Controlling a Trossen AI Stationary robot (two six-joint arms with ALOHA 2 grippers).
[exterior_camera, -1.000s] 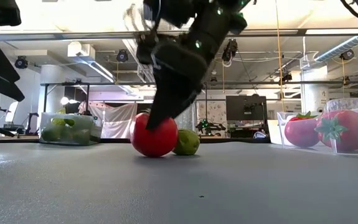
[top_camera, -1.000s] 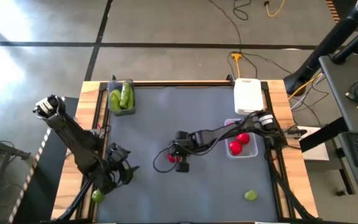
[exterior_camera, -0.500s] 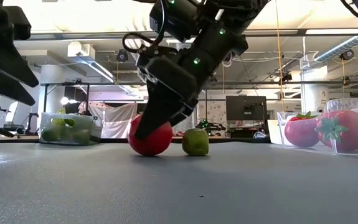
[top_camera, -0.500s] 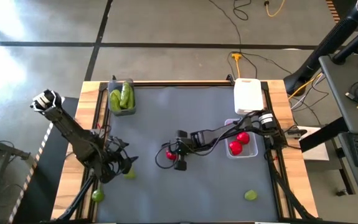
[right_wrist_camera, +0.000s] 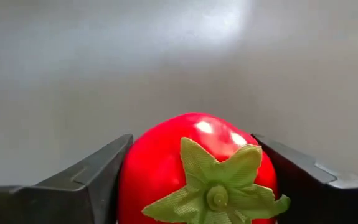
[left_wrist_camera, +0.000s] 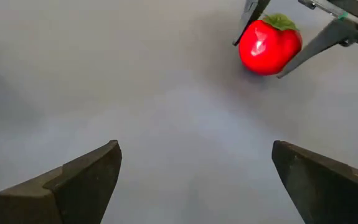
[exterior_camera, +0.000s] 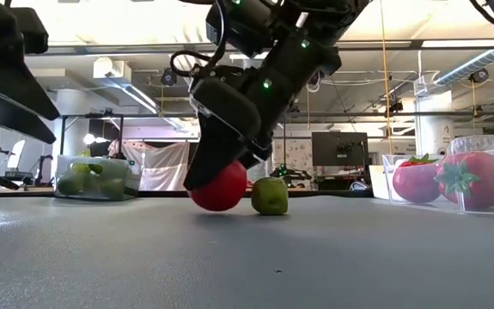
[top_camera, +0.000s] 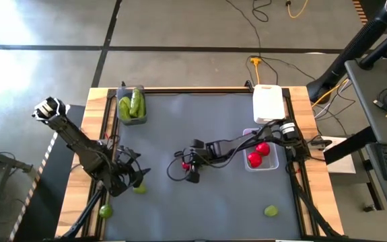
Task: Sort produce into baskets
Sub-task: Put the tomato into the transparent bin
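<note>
Right end effector (top_camera: 188, 168) sits low at the middle of the worktop (top_camera: 213, 208) with its fingers (right_wrist_camera: 98, 174) pressed against both sides of a red tomato (right_wrist_camera: 197, 168) — a grip that looks only just made. Left end effector (top_camera: 127, 178) hovers wide open and empty near the left edge, beside a lime (top_camera: 140, 189). If the round, smooth tomato is lifted before the grip firms up, it could squirt out and roll — perhaps into the nearby lime (exterior_camera: 270, 196).

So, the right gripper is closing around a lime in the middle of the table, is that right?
Not quite: the right gripper is closing around a red tomato with a green top, not a lime, in the middle of the table. The right wrist view shows it between the fingers.
</note>
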